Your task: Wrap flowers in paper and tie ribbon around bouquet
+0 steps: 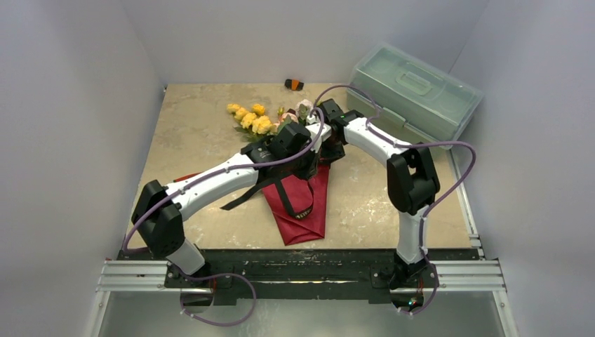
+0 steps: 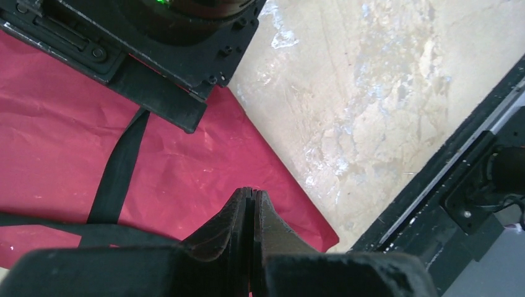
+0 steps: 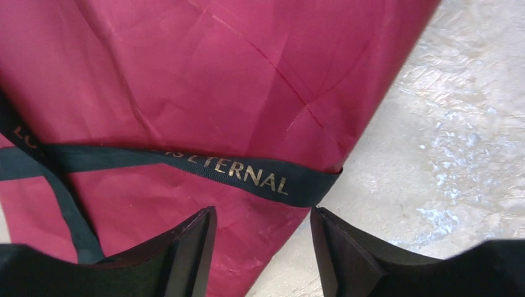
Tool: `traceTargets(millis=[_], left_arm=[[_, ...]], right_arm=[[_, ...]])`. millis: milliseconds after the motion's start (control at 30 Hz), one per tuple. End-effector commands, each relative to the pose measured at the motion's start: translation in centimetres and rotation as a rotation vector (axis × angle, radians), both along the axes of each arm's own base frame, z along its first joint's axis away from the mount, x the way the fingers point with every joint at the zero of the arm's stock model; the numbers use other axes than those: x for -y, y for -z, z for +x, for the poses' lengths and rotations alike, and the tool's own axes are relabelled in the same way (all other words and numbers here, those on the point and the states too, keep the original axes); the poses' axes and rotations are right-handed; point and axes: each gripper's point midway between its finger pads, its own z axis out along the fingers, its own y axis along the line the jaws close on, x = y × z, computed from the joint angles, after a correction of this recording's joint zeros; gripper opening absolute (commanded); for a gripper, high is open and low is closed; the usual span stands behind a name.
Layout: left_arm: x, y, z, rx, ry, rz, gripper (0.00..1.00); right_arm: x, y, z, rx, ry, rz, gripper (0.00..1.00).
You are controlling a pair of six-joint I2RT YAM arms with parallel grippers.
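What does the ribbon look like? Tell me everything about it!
The ribbon is a thin, flat, floppy black fabric strip with gold letters; "ETERNAL" is readable. It lies across the crinkled dark red paper, reaching the paper's edge by the table. Another strand slants off from it. No knot or bow shows. The right tool hangs open beside the lettered part; whether it touches is unclear.

From above, the left arm (image 1: 210,184) and right arm (image 1: 375,138) hide the middle of the bouquet (image 1: 303,207), lettering on the ribbon (image 3: 260,177) reads only partly, and the black-and-orange object (image 1: 294,85) is too small to identify.
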Motion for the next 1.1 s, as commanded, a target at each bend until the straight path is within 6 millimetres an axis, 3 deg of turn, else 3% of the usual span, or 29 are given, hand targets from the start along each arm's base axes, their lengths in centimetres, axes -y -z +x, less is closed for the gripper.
traceTargets(millis=[0, 300, 500, 733, 900, 1067], left_arm=[[0.0, 1.3, 1.7, 0.008, -0.009, -0.004, 0.00], [0.0, 2.4, 3.0, -0.027, -0.010, -0.018, 0.00], [-0.1, 2.6, 3.0, -0.035, -0.013, -0.025, 0.00], [-1.0, 1.8, 2.5, -0.027, -0.024, -0.040, 0.00], [-1.3, 2.8, 2.0, -0.047, -0.026, -0.034, 0.00], [-1.3, 3.6, 2.3, -0.054, -0.051, -0.035, 0.00]], right_arm=[[-0.2, -0.9, 0.8, 0.039, -0.046, -0.047, 0.61], [-0.2, -0.3, 1.9, 0.042, -0.068, -0.084, 0.54], [-0.8, -1.1, 2.5, 0.066, -0.081, -0.064, 0.66], [-2.3, -0.1, 2.0, 0.042, -0.131, -0.028, 0.70], [-3.4, 1.0, 1.6, 0.025, -0.163, -0.041, 0.60], [-3.2, 1.0, 1.8, 0.039, -0.158, -0.060, 0.25]])
